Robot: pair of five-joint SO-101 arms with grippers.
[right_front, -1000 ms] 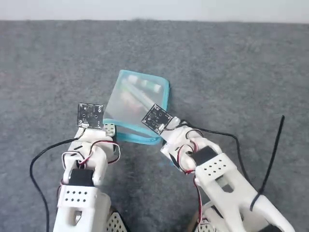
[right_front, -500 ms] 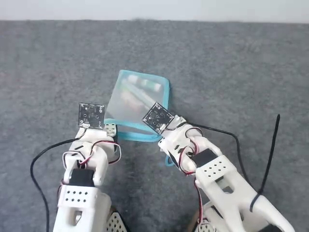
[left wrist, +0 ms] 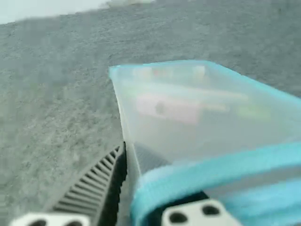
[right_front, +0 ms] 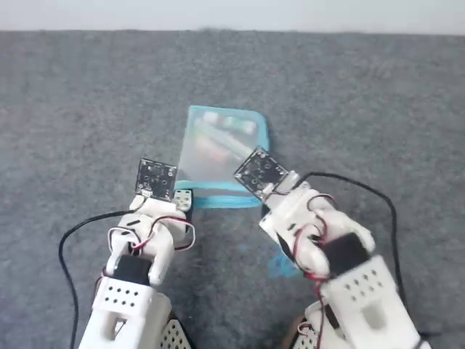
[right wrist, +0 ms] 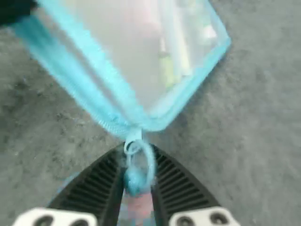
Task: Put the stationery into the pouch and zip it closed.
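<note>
A translucent pouch (right_front: 221, 149) with a light blue zip edge lies on the grey mat, and stationery (right_front: 218, 138) shows through its wall. My left gripper (right_front: 185, 198) is shut on the pouch's near corner; in the left wrist view the blue zip edge (left wrist: 211, 172) runs between my left gripper's (left wrist: 141, 209) fingers. My right gripper (right_front: 275, 193) sits at the pouch's other near corner. In the right wrist view my right gripper (right wrist: 137, 181) is shut on the blue zipper pull (right wrist: 136, 162). Pens (right wrist: 171, 56) lie inside the pouch (right wrist: 141, 61).
The grey mat (right_front: 363, 109) stretches wide on all sides of the pouch, ending at a pale wall (right_front: 232, 14) at the back. A small blue thing (right_front: 282, 265) hangs under the right arm. Black cables trail beside both arms.
The pouch and both grippers have shifted to the right, and the pouch has turned squarer to the arms. The right arm's body has shifted away from the middle.
</note>
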